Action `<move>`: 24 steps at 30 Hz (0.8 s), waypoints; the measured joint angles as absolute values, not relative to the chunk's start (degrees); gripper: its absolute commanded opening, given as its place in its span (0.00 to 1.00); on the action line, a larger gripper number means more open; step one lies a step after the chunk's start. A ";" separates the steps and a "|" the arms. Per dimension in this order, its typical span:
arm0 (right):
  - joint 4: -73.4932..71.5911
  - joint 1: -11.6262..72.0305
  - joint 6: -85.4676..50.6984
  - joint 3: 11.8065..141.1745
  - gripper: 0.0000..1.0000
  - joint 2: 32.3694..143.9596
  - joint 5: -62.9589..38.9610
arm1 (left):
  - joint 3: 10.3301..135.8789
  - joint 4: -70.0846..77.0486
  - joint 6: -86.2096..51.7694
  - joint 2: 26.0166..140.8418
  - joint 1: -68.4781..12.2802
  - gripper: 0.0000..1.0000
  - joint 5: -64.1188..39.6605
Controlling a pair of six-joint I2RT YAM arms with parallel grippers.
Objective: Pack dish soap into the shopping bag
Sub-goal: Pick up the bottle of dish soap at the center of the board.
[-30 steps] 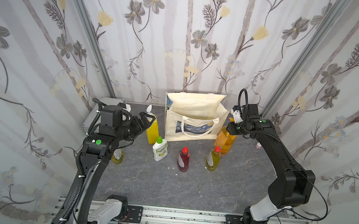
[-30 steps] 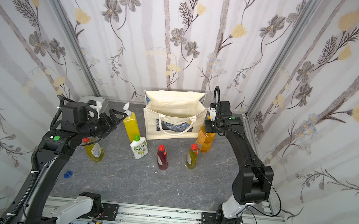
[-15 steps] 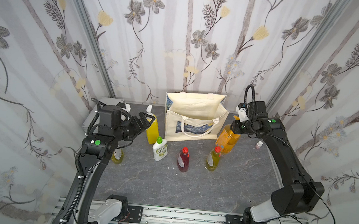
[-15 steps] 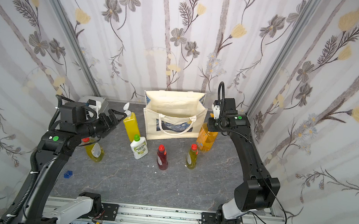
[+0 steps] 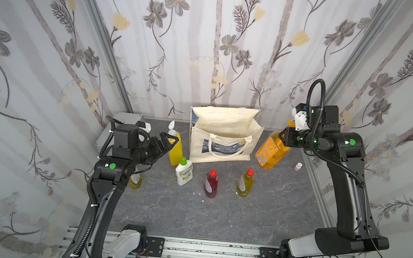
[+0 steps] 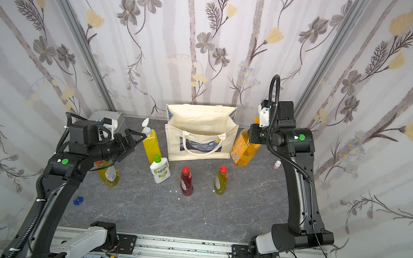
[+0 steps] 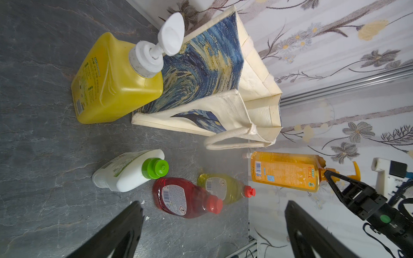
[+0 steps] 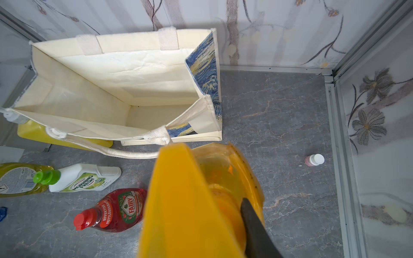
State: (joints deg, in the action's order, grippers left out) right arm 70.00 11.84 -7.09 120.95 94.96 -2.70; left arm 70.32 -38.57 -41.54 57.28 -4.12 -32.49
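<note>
Fingers [image 8: 252, 225] of my right gripper [image 5: 282, 138] are clamped on the neck of the orange pump bottle [image 5: 271, 152], just under the pump. The bottle hangs tilted, base swung toward the shopping bag [image 5: 199, 149], just beside the bag's right side wall and, as far as I can judge, off the tabletop [image 5: 217, 218]. Left gripper [image 5: 170, 141] is spread wide and empty near the yellow pump bottle [image 5: 175, 148], clear of it in the left wrist view. Bag upright, mouth open, nothing inside; the front rim sags inward and the front handle [image 8: 131, 154] droops outside. For the carry I would raise until the swinging base is above the rim before crossing, since the canvas looks soft and a knock would likely fold or shove it. A neck grip lets a heavy body pendulum, so go slowly. Come in over the right end, keep off the handle, lower to the bag's floor and only then let go. That should leave room for the white green-capped bottle [image 5: 183, 172], the dark red bottle [image 5: 210, 185] and the rest.
</note>
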 measured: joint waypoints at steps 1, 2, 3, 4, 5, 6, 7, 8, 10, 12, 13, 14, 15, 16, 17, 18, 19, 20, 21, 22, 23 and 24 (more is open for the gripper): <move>71.42 11.90 -7.31 123.98 0.12 95.85 -2.50 | 69.91 -38.35 -41.56 57.10 -4.12 1.00 -32.71; 72.62 11.97 -7.49 126.58 0.12 96.73 -2.48 | 69.54 -38.11 -41.56 56.90 -4.12 1.00 -32.86; 74.26 12.05 -7.92 129.80 0.12 97.89 -2.46 | 69.06 -37.87 -41.58 56.60 -4.12 1.00 -33.04; 75.55 12.16 -8.36 132.64 0.12 98.91 -2.50 | 68.55 -37.71 -41.60 56.23 -4.12 1.00 -33.17; 76.40 12.23 -8.78 134.54 0.12 99.53 -2.55 | 68.14 -37.67 -41.63 55.92 -4.12 1.00 -33.19; 77.06 12.27 -9.28 136.38 0.12 99.98 -2.70 | 67.68 -37.67 -41.63 55.57 -4.12 1.00 -33.19; 77.38 12.32 -9.85 137.56 0.12 100.14 -2.96 | 67.26 -37.74 -41.63 55.22 -4.12 1.00 -33.19; 77.47 12.32 -10.41 138.08 0.12 100.14 -3.25 | 66.94 -37.76 -41.63 54.98 -4.12 1.00 -33.19; 77.47 12.36 -11.38 138.54 0.12 99.94 -3.99 | 66.06 -37.87 -41.63 54.30 -4.12 1.00 -33.19; 77.43 12.40 -12.53 138.54 0.12 99.83 -4.73 | 65.39 -37.98 -41.63 53.82 -4.12 1.00 -33.19; 77.32 12.40 -13.26 138.54 0.12 99.77 -5.13 | 65.12 -37.98 -41.60 53.65 -4.12 1.00 -33.19; 77.06 12.40 -13.80 138.54 0.13 99.61 -5.50 | 64.90 -37.98 -41.60 53.49 -4.12 1.00 -33.19; 76.42 12.40 -14.44 138.54 0.12 99.37 -5.87 | 64.75 -38.04 -41.60 53.39 -4.12 1.00 -33.19; 75.42 12.40 -15.33 138.54 0.12 99.04 -6.07 | 64.64 -38.04 -41.60 53.30 -4.12 1.00 -33.19; 74.48 12.40 -15.86 138.54 0.12 98.80 -6.35 | 64.60 -38.04 -41.60 53.25 -4.12 1.00 -33.19; 73.38 12.40 -16.43 138.56 0.12 98.56 -6.48 | 64.58 -38.06 -41.60 53.25 -4.12 1.00 -33.19; 72.16 12.40 -16.93 138.65 0.12 98.43 -6.68 | 64.55 -38.06 -41.58 53.23 -4.12 1.00 -33.19; 71.13 12.43 -17.34 138.65 0.12 98.41 -6.81 | 64.53 -38.06 -41.58 53.23 -4.12 1.00 -33.19; 70.15 12.43 -17.78 138.65 0.12 98.41 -7.09 | 64.49 -38.06 -41.58 53.23 -4.12 1.00 -33.19; 69.34 12.43 -18.22 138.65 0.12 98.43 -7.29 | 64.49 -38.06 -41.58 53.25 -4.12 1.00 -33.19; 68.69 12.43 -18.39 138.65 0.12 98.50 -7.40 | 64.49 -38.06 -41.58 53.23 -4.12 1.00 -33.19; 67.88 12.43 -18.46 138.65 0.12 98.59 -7.38 | 64.49 -38.06 -41.58 53.23 -4.12 1.00 -33.19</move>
